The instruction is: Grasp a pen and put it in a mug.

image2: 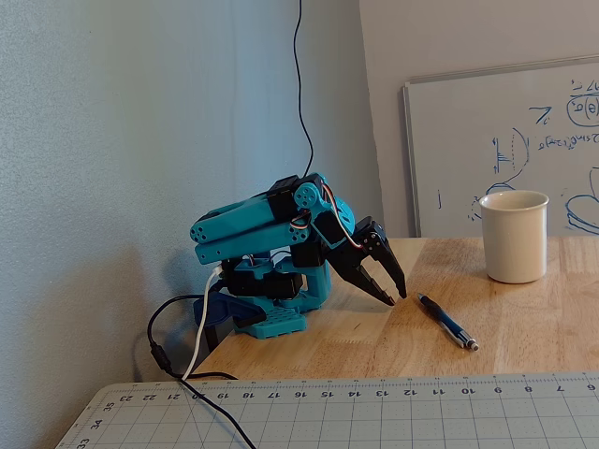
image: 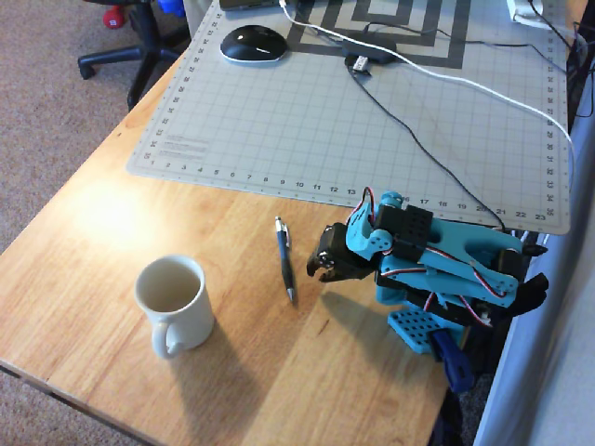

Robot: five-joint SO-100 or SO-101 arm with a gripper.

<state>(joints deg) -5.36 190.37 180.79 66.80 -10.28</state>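
Observation:
The dark blue-black pen point(image: 284, 262) lies flat on the wooden table, just left of my gripper point(image: 323, 269) in the overhead view. In the fixed view the pen point(image2: 447, 323) lies just right of the gripper point(image2: 397, 296), a short gap apart. The gripper points down at the table with its jaws together and holds nothing; the arm is folded low over its base. The cream-white mug point(image: 189, 327) stands upright further left near the table's front edge, handle toward the front. In the fixed view the mug point(image2: 514, 241) stands beyond the pen.
A grey cutting mat point(image: 353, 121) covers the table's far part, with a black mouse point(image: 252, 44) and black and white cables point(image: 437, 158) on it. An office chair point(image: 130, 46) stands off the table. A whiteboard point(image2: 505, 140) leans behind the mug.

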